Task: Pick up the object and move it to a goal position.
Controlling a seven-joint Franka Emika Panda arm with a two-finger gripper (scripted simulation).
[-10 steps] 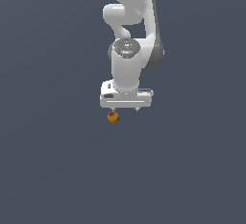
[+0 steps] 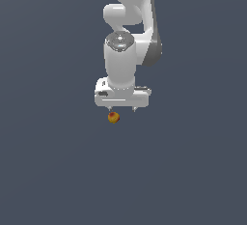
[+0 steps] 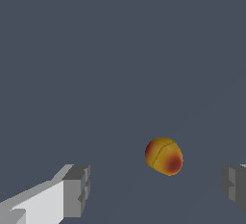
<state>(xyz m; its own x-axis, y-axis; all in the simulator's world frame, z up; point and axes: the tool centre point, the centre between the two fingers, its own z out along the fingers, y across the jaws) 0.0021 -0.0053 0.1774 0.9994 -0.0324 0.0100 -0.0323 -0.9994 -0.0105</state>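
I hang above the plain grey worktop (image 2: 53,171) with my wrist turned straight down, because the fruit-like ball (image 2: 113,118) lies on that surface and the simplest way to take a small round thing is from overhead. My gripper (image 2: 122,109) is spread wide and holds nothing. In the wrist view the two grey fingers (image 3: 77,191) stand far apart, one at each side of the picture, and the ball (image 3: 164,156) sits in the gap between them, nearer to one pad than to the other and touching neither.

In the exterior view the ball shows just under my hand, below the fingertip on that view's left, and not under the middle of the hand. I judge that I am not yet centred over it, so I would expect to need a small sideways correction before I close. Otherwise one pad would meet the ball first and could roll it away, since it is round and light-looking.

The ball is yellow-orange with a dark red patch and a thin seam running over its top. It appears to rest on the worktop, though the flat render gives no shadow to confirm contact.

Counting what is here: one arm, one gripper with two fingers, one ball. I see no marker for the goal position in either view, so I cannot tell where the ball must go.
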